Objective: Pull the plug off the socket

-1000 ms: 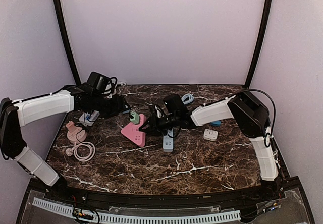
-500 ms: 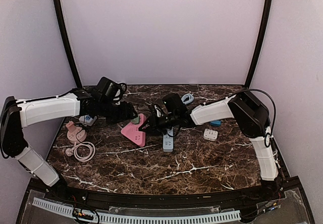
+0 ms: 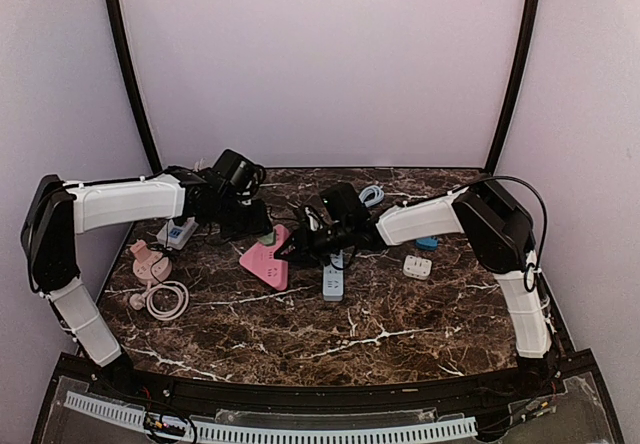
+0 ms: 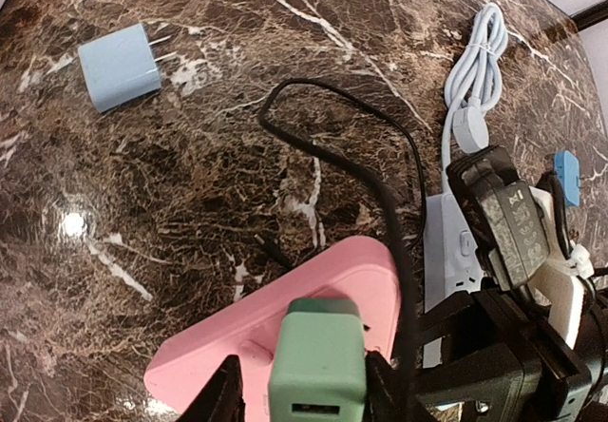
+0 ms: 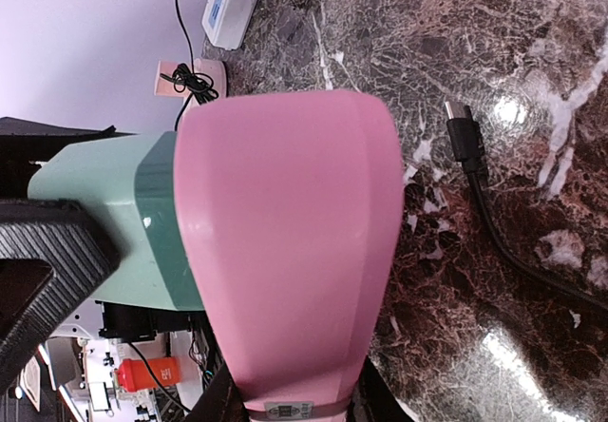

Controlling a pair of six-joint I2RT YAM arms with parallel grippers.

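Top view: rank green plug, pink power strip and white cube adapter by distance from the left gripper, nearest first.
1. green plug, between the fingers of the left gripper
2. pink power strip, holding the plug
3. white cube adapter, far right

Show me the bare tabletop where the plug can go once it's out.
Widest bare marble: the near strip, bordered by the pink coiled cable, the grey power strip and the white adapter. Crowded: the back middle, round the pink socket block and green plug.
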